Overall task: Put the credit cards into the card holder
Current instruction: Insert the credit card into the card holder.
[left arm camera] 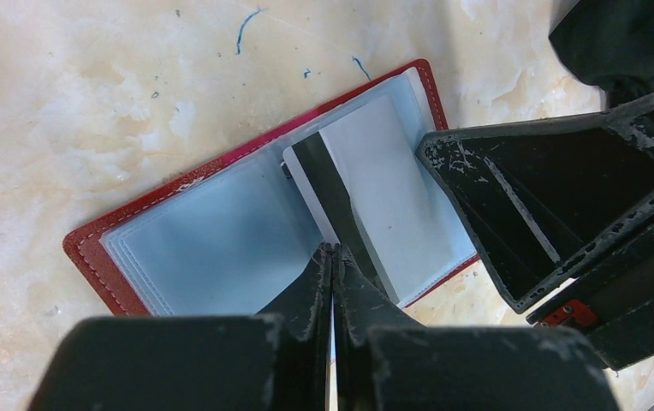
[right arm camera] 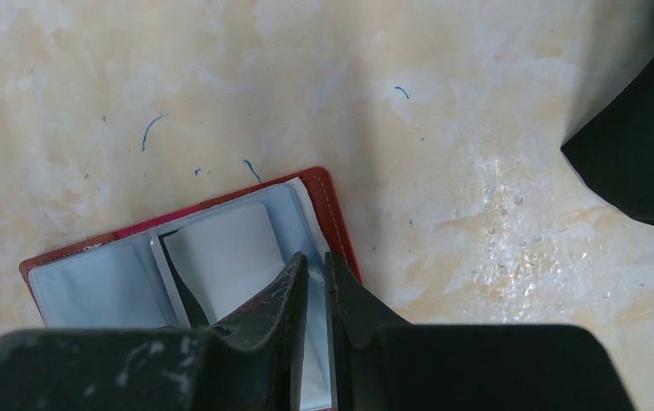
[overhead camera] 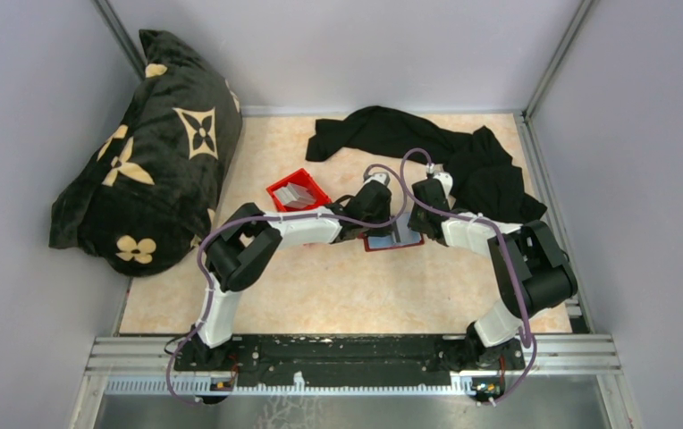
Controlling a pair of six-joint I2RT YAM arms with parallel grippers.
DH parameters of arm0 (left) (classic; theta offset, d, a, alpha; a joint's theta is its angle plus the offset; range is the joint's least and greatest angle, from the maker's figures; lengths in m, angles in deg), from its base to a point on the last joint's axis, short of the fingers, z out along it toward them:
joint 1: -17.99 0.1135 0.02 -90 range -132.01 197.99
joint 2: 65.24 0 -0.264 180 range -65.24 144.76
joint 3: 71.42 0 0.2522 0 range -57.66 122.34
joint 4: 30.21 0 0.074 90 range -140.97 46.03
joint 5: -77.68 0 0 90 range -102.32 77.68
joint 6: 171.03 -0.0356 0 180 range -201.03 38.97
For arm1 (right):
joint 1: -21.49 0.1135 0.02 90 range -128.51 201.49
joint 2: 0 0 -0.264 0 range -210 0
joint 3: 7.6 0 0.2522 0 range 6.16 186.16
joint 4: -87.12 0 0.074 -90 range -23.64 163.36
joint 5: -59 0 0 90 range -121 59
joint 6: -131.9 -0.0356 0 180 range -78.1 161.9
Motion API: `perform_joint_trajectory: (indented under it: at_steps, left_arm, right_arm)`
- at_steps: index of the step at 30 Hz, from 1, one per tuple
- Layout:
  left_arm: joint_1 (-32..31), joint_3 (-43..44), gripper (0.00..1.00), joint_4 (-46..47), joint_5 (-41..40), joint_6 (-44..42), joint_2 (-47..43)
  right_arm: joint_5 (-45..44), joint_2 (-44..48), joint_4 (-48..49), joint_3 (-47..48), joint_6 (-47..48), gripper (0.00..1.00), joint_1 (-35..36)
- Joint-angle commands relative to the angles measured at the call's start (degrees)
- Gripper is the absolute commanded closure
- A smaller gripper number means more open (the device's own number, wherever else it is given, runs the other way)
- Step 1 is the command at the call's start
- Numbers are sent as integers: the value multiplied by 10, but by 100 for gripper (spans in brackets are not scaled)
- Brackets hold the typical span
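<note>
Robot lab test cell: plain grey walls [overhead camera: 25, 89], aluminium rail [overhead camera: 356, 356] with two arms [overhead camera: 231, 259], marbled tabletop [overhead camera: 347, 295].

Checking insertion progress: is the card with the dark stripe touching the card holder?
Touching. The left wrist view shows the card lying flat against an inner pocket of the open card holder.

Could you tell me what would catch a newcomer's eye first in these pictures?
An open dark red card holder lies at the table's centre, with the left gripper and right gripper meeting over it and a dark-striped pale card on one pocket. A large black cushion with beige flowers fills the far left corner; a bright red bin sits between them.
</note>
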Motion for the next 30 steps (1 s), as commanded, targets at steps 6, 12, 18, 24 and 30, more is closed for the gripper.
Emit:
perform_joint_trajectory:
  at_steps: [6,12,18,24,30]
  left_arm:
    - [-7,-8,98,18,-7,0,-7]
    - [-7,-10,99,19,-9,3,-7]
    - [-8,-13,99,20,-16,3,-10]
    - [-8,-14,100,23,-14,4,-8]
    - [-8,-17,100,27,-17,5,-11]
  right_arm:
    - [15,11,-9,-29,-5,81,3]
    - [1,47,-6,-37,-8,74,3]
    - [-23,86,-3,-48,-13,73,3]
    - [-37,105,-1,-56,-16,74,3]
    - [-53,116,-7,-62,-16,77,2]
